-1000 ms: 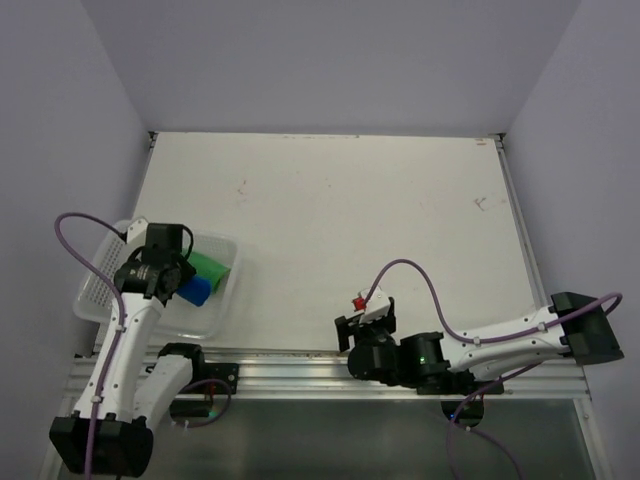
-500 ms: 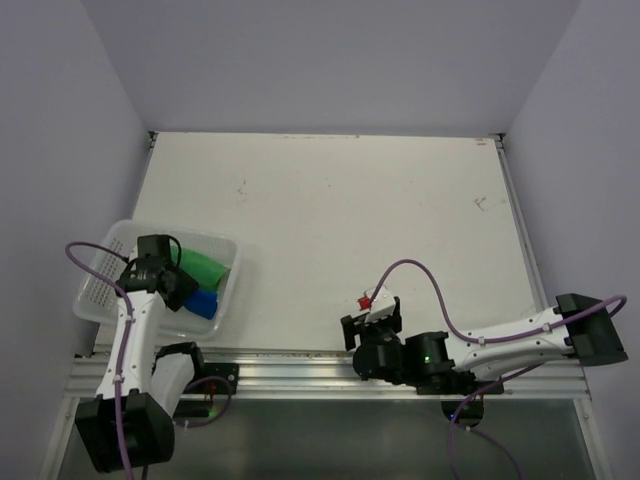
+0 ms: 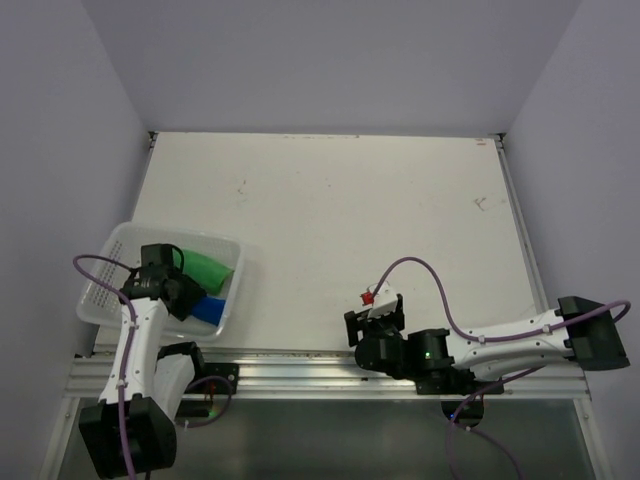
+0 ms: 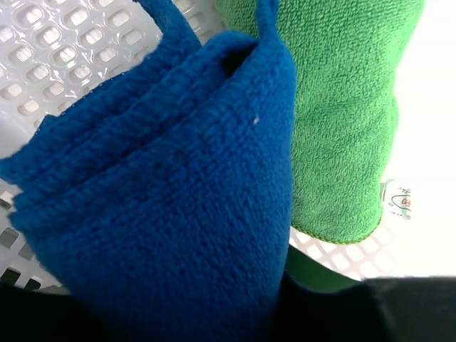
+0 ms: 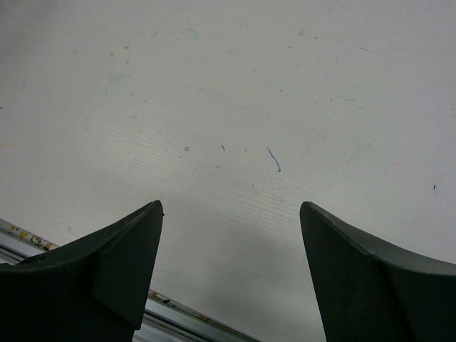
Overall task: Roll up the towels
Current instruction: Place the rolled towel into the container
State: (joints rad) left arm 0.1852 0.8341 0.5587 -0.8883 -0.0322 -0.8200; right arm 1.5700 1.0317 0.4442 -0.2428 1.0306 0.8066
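Towels: green towel (image 3: 208, 268) and blue towel (image 3: 208, 308) lie touching, side by side, inside the basket (image 3: 100, 288).
Worktop (image 3: 330, 210): carries the basket at its near-left corner.
Basket contents: white perforated walls hold both towels; nothing else seen inside.
Blue towel axis: folded layers run away from the left wrist camera, close beneath it.
Left pincer (image 3: 168, 290): over the basket, the nearer arm; cannot tell its grip.
Right pincer (image 5: 231, 206): fingers spread, holding nothing, well apart from the basket.

Dark fingers (image 5: 107, 263) spread wide, scuffed white table (image 5: 235, 92) beneath; rail (image 5: 185, 313) bottom-left
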